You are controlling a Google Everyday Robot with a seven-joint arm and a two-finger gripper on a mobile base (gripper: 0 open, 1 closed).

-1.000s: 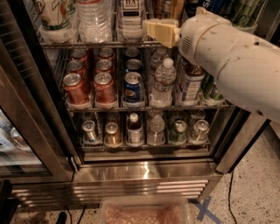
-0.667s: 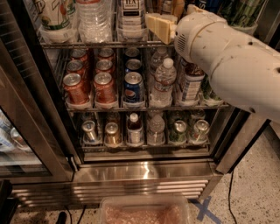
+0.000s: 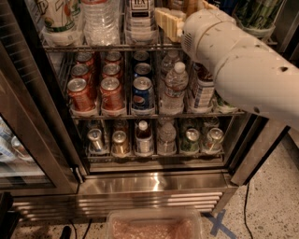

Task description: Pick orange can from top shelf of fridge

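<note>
Since the earlier frame the gripper (image 3: 185, 13) has risen and pushed a little deeper over the front edge of the top shelf (image 3: 107, 47), toward its right end, and the thick white arm (image 3: 243, 60) has followed it up.

The fridge (image 3: 154, 184) stands with its door open. The orange can (image 3: 188, 4) shows only as a sliver of orange-gold at the upper edge of the view, on the top shelf, right of the tea bottle (image 3: 140, 14). The fingers look spread wide. One ribbed cream finger (image 3: 168, 24) sits left of the can, and the tip of the other barely peeks out to its right. The can seems to lie between them, not yet held.

What worries me is the following:
- The left finger is just beside the tea bottle, so drifting toward the left end of the shelf could tip or shove it.
- Pushing further in before closing could knock the tall slim can over backward.
- Closing too low could catch the clear tray wall rather than the can.

Most of the can is cut off by the frame, and I cannot confirm its lettering or whether either finger touches it. The arm hides the right end of the shelf and part of the rack below it.
</note>
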